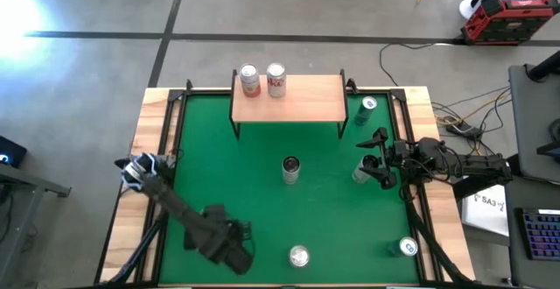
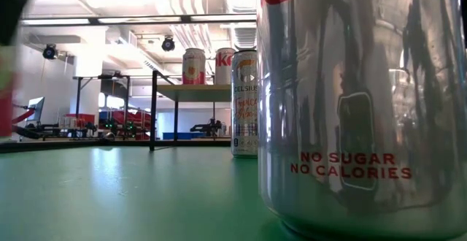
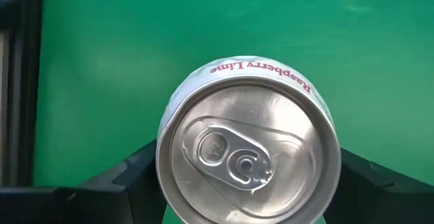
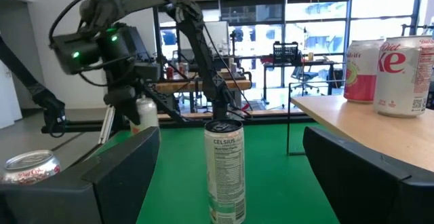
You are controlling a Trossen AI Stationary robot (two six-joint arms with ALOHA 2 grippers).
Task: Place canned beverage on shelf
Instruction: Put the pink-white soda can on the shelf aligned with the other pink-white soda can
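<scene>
Silver aluminium: we see a canned beverage, the Raspberry Lime can (image 3: 247,139), from straight above in the left wrist view, filling the lower middle of the frame. The left gripper (image 3: 247,183) has a dark finger at each side of it, close against the can wall, but we cannot tell whether they are pressing it yet. In the high view this can (image 1: 299,256) is hidden under the left arm's wrist.

The shelf (image 1: 289,98), a light-wood board on black legs at the top centre of the high view, already carries two cans (image 1: 262,81) at its left end. We judge the task partly done: its right half is bare. On the mat are a tall Celsius can (image 1: 290,170) in the middle, a can at bottom centre, and three more cans along the right side.

The right gripper (image 1: 378,159) hovers at the middle right, fingers spread wide and holding nothing.

The right wrist view shows the Celsius can (image 4: 225,171) between those released fingers but farther off. The low view also shows the shelf's height above the bench; a can close to its lens fills its right side.
</scene>
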